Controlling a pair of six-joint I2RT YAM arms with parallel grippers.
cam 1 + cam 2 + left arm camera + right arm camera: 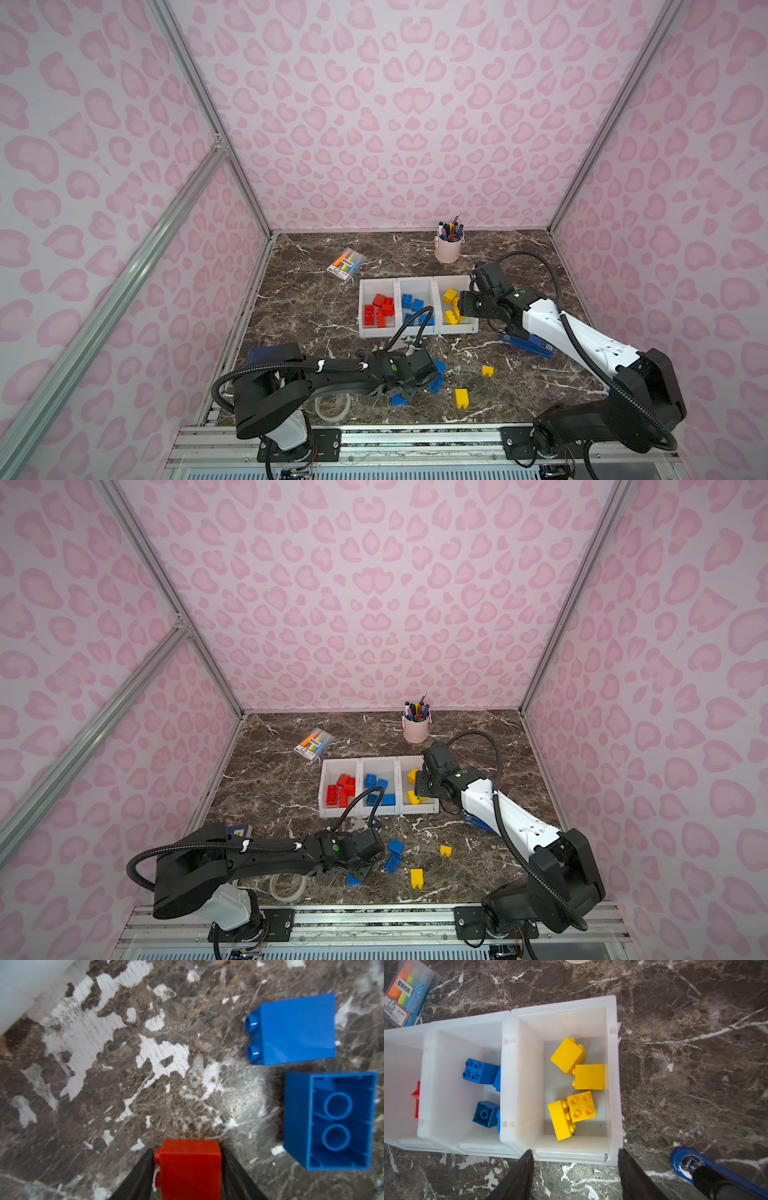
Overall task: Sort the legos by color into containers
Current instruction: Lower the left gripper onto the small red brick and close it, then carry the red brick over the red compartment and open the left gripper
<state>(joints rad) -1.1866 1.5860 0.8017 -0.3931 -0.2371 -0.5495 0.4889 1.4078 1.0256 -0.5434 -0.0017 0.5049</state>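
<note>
3 containers (pixel 415 282); loose legos (pixel 461 397): 3 blue, 2 yellow.

My right wrist camera reads one label: a white sticker (pixel 404 987) on the highlighter pack (pixel 406 1001), with four Chinese characters ending 勿拆. Finer print beneath is illegible. The pack lies at 10 o'clock from the containers (pixel 417 331).

Bright, even light; tabletop (pixel 245 1093) glare; left wrist view blurred.

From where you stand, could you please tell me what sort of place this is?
Probably a robot test cell: pink-patterned wall panels on a silver aluminium frame enclose a brown marble-patterned tabletop, with two black-and-white robot arms bolted to a metal rail.
</note>
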